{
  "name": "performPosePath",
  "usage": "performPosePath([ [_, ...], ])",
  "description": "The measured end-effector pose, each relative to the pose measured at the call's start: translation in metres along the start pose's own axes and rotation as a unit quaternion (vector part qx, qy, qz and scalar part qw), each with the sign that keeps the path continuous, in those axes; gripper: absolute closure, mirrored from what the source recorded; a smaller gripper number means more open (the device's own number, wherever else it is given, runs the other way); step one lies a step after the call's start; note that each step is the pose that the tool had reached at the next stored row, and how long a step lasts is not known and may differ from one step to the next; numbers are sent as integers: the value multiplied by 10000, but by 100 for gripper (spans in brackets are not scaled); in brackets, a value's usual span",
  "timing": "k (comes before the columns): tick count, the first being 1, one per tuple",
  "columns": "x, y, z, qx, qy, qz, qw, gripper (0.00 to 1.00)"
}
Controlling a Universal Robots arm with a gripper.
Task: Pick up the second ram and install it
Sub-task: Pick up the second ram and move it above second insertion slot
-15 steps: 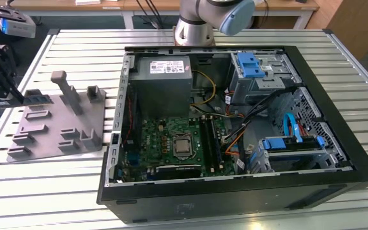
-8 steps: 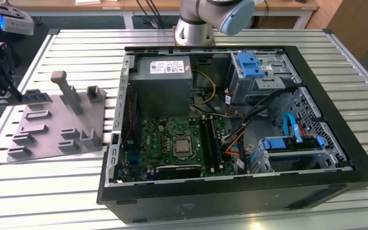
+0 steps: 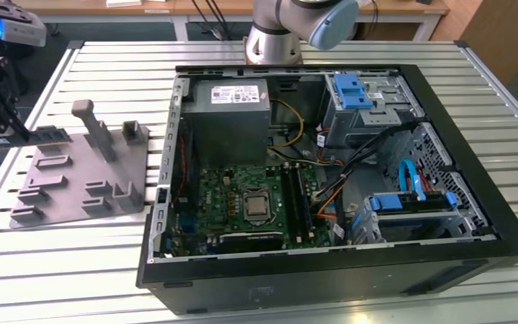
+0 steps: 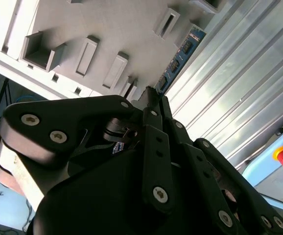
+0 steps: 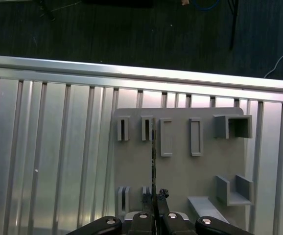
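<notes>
Claw (image 5: 154, 196) pinched tight on second ram (image 5: 153, 156), edge-on

I see an open black computer case (image 3: 331, 277) lying on the slatted metal counter (image 3: 61, 277), its green motherboard (image 3: 232, 196) facing up. Just beside it, on the exterior view's left, sits a grey slotted plastic fixture plate (image 3: 75, 179), my dark gripper (image 3: 18, 131) at its outer edge.

The second ram (image 4: 180, 54) shows both its ends past the gripper (image 4: 151, 93) — the middle, probably clamped, hides behind its dark fingertips.
</notes>
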State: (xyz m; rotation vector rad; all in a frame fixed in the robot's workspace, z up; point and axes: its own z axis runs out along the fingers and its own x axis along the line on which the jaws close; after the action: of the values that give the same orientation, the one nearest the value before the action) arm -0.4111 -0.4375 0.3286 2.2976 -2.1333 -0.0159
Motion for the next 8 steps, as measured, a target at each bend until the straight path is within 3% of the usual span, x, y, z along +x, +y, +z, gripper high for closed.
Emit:
performPosePath([
  [8, 0, 1, -55, 0, 0, 0, 10000, 86],
])
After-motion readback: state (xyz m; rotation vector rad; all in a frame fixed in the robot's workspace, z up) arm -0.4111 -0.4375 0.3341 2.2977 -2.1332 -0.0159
